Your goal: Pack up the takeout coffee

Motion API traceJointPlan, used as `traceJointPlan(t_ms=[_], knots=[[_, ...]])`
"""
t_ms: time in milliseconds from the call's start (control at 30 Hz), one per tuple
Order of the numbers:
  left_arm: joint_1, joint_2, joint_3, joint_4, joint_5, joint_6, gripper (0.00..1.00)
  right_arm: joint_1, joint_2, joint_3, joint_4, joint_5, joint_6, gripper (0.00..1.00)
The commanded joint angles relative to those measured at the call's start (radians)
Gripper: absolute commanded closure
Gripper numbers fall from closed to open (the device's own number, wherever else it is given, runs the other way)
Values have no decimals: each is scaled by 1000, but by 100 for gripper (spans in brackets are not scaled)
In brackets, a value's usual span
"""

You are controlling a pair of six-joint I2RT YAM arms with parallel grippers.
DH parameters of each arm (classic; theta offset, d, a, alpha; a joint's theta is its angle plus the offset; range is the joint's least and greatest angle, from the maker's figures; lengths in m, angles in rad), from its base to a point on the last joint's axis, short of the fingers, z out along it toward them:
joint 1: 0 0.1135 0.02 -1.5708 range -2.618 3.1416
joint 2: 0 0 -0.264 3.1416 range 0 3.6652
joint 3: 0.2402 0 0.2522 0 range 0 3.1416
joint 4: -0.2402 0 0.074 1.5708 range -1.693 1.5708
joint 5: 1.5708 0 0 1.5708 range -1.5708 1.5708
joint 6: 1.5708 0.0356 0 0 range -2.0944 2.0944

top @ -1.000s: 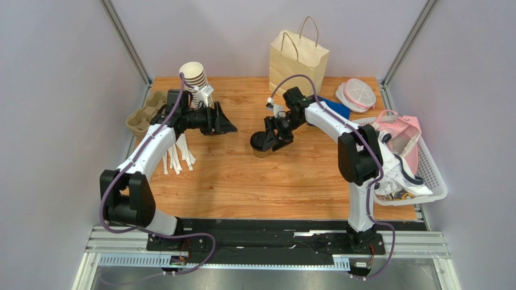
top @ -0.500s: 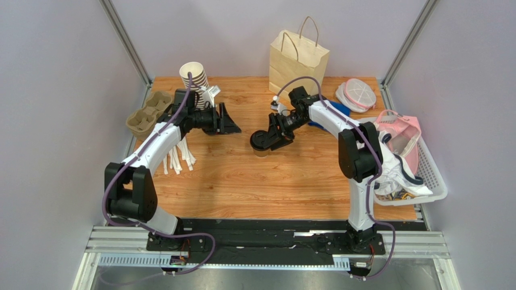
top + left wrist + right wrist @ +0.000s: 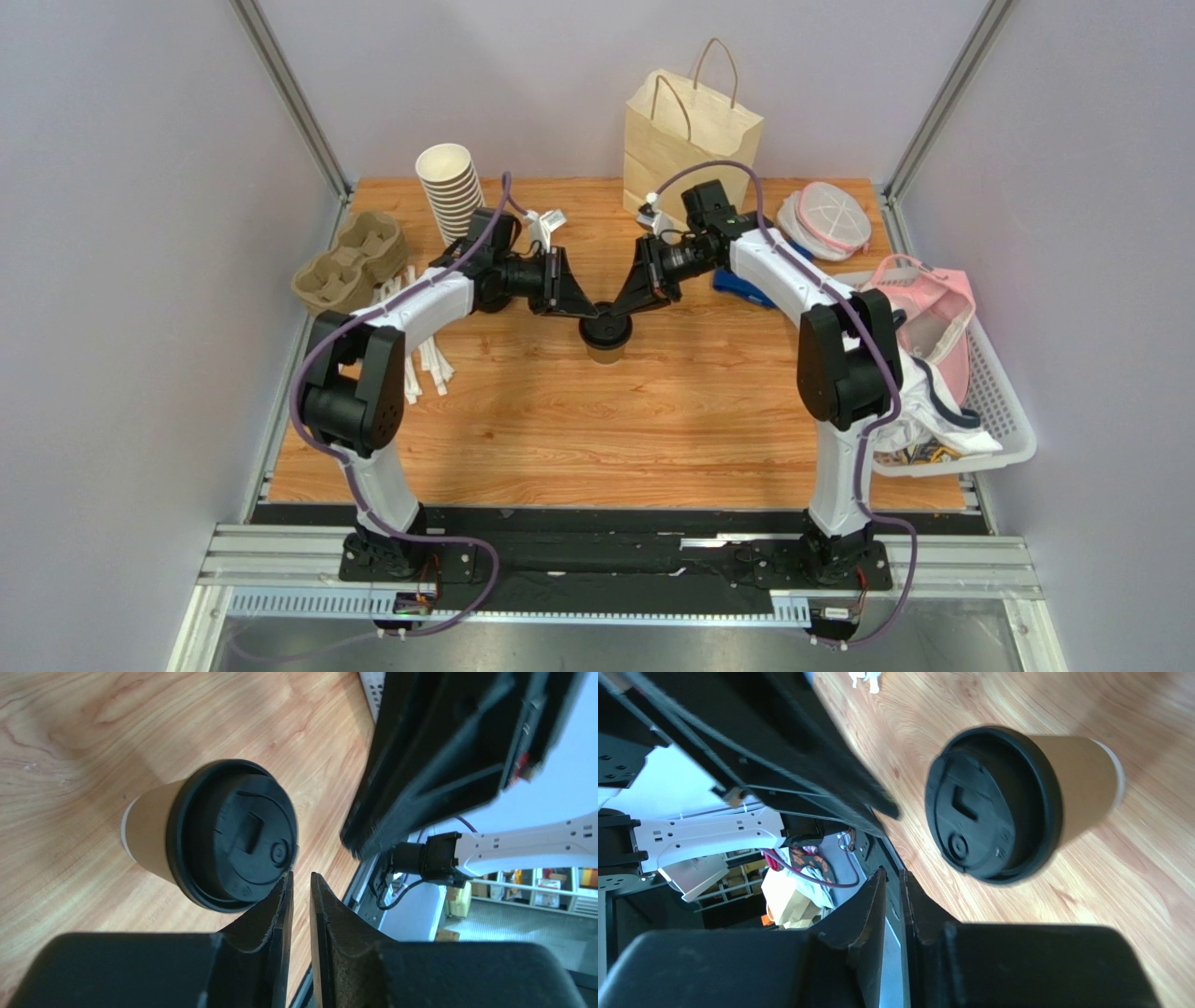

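Note:
The takeout coffee (image 3: 606,340), a brown paper cup with a black lid, stands upright mid-table. In the top view both grippers meet just above its lid, my left gripper (image 3: 584,307) from the left and my right gripper (image 3: 616,304) from the right. The left wrist view shows the cup (image 3: 151,829) beside my left gripper (image 3: 300,876), whose tips sit at the lid's rim. Its jaws are shut to a thin slit with nothing between them. In the right wrist view the cup (image 3: 1081,777) lies beyond my right gripper (image 3: 892,873), also shut and holding nothing.
A kraft paper bag (image 3: 690,133) stands upright at the back. A stack of lidless cups (image 3: 449,182), a pulp cup carrier (image 3: 341,262) and white sticks (image 3: 421,367) lie to the left. A white basket (image 3: 999,395) with cloth sits at the right edge.
My left arm has swung inward and my right gripper has risen, and they now meet over the coffee's lid. Both grippers have closed from wide open to nearly shut. The cup has stayed in place.

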Motion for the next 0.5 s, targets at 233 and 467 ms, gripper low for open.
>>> traceJointPlan(t_ms=[233, 467], knots=[[-3, 140, 24, 46, 8, -48, 87, 10, 149, -72, 108, 0, 53, 94], [-5, 131, 27, 14, 5, -28, 91, 9, 167, -50, 85, -29, 42, 95]])
